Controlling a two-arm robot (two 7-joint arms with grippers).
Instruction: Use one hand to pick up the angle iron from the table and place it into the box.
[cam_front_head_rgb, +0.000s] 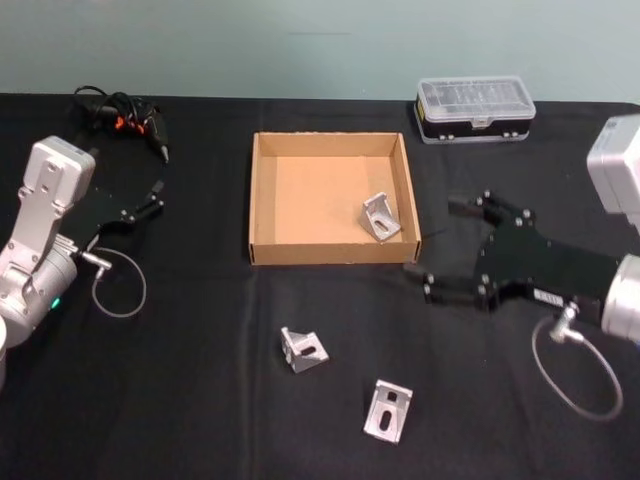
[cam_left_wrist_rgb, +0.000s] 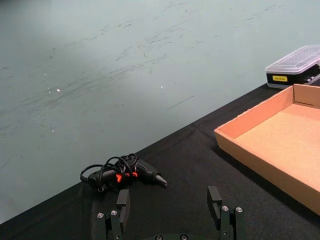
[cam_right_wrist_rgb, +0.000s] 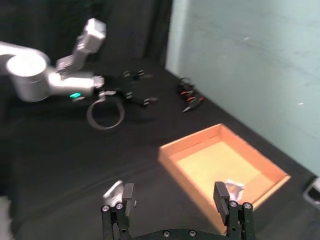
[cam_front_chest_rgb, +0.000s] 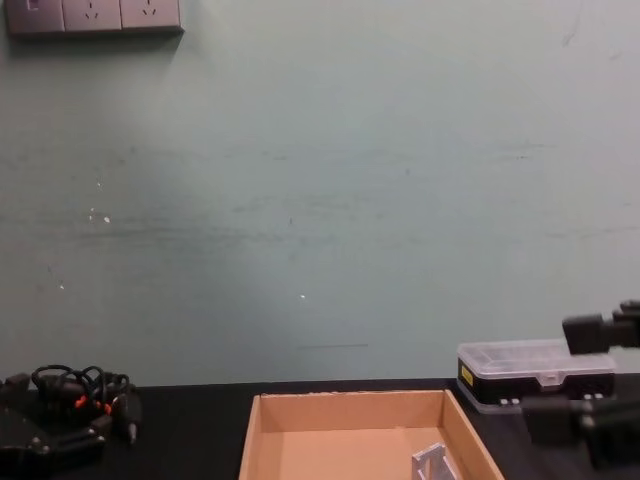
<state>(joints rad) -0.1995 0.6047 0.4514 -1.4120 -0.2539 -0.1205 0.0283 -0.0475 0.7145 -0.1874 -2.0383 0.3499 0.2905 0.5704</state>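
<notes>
Right gripper (cam_front_head_rgb: 432, 250) hovers over table (cam_front_head_rgb: 180, 400) just right of box (cam_front_head_rgb: 330, 252), by its near right corner. Fingers spread wide, nothing between them, tips pointing left at the box wall. Left gripper (cam_front_head_rgb: 155, 198) parked far left, fingers apart too, empty, tips aimed toward cable bundle (cam_front_head_rgb: 120, 115).

Three angle irons.
- Boxed angle iron (cam_front_head_rgb: 381, 217): inside box, near right corner, close to right wall. One flange on the floor, other standing up. Chest view confirms the upright flange.
- Middle angle iron (cam_front_head_rgb: 303, 349): on table in front of box, well apart from it. Slotted flange faces up, long axis diagonal, far-left to near-right.
- Front angle iron (cam_front_head_rgb: 388, 410): nearer the robot, to the right of the middle one, not touching it. Slotted face up, long axis roughly near-to-far, slightly tilted.

Plastic case (cam_front_head_rgb: 475, 108) sits beyond the box's far right corner.
</notes>
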